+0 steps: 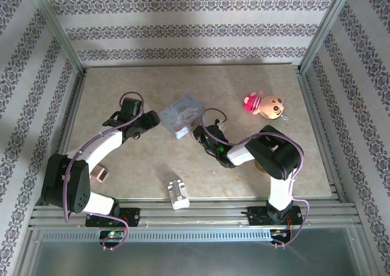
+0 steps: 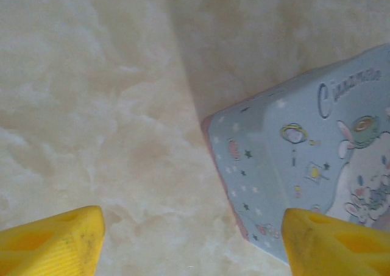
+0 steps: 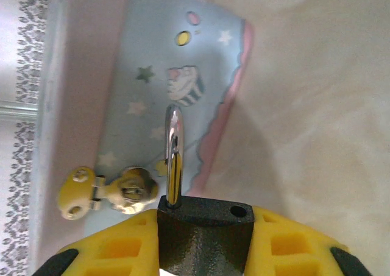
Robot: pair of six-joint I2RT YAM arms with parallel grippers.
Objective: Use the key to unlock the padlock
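Note:
My right gripper [image 3: 204, 248] is shut on the padlock [image 3: 204, 230], a dark grey body clamped between the yellow fingers. Its silver shackle [image 3: 173, 154] stands up from one hole, and the other hole is empty. To the left of the padlock, a small brass-coloured hinged clasp is fixed to the pale blue tin [image 3: 164, 75]. In the top view the right gripper [image 1: 200, 133] sits at the tin's right corner. My left gripper [image 2: 194, 239] is open over bare table at the tin's left corner [image 2: 317, 154], with nothing between its fingers.
The pale blue tin [image 1: 181, 113] lies mid-table between both grippers. A pink and yellow plush toy [image 1: 265, 103] sits at the back right. A whitish ridged block [image 1: 178, 193] lies near the front edge, and a small pink object [image 1: 100, 175] is beside the left arm.

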